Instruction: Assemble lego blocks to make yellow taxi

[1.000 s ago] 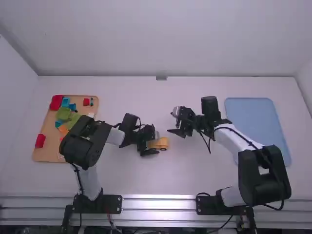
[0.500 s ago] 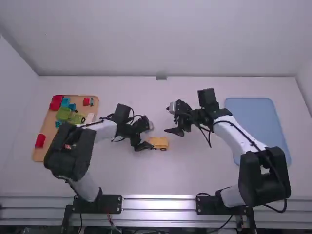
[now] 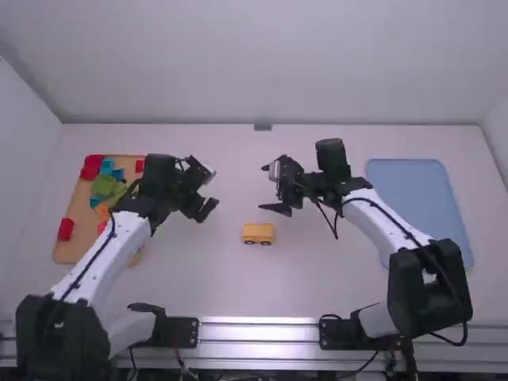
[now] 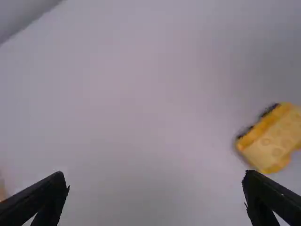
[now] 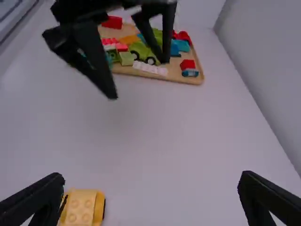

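You have a yellow plastic wheeled base [image 3: 259,233] standing, studs bare; upper blocks probably remain; your black two-finger left gripper [image 4: 155,176] and right gripper [image 5: 151,176] gape wide, empty.

On the surface [image 3: 262,294], the board [image 3: 78,210] lies left, carrying blocks [image 3: 91,167], several in its far part, one by its left edge. The tray [image 3: 417,206] lies right. The toy car [image 3: 259,232] stands between, well apart from both.
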`<state>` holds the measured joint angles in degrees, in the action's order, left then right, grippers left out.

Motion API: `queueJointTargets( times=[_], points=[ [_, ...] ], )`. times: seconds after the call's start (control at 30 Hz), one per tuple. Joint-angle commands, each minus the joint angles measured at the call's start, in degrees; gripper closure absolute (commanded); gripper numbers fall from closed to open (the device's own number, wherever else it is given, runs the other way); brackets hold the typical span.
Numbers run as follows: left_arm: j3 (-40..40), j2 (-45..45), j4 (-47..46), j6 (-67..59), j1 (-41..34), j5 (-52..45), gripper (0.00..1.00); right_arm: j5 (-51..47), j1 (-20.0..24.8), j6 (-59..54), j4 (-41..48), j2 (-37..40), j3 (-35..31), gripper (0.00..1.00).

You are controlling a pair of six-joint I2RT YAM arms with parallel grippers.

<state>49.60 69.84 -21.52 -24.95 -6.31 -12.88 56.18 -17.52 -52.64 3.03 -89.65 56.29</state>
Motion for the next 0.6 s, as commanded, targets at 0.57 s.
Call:
queueJointTargets(
  times=[0.57],
  points=[
    [4.9, -6.6, -8.1, 31.4, 15.9, 19.0, 0.01, 17.3, 6.9, 6.8, -4.9, -1.1, 1.5, 0.01]
  ],
)
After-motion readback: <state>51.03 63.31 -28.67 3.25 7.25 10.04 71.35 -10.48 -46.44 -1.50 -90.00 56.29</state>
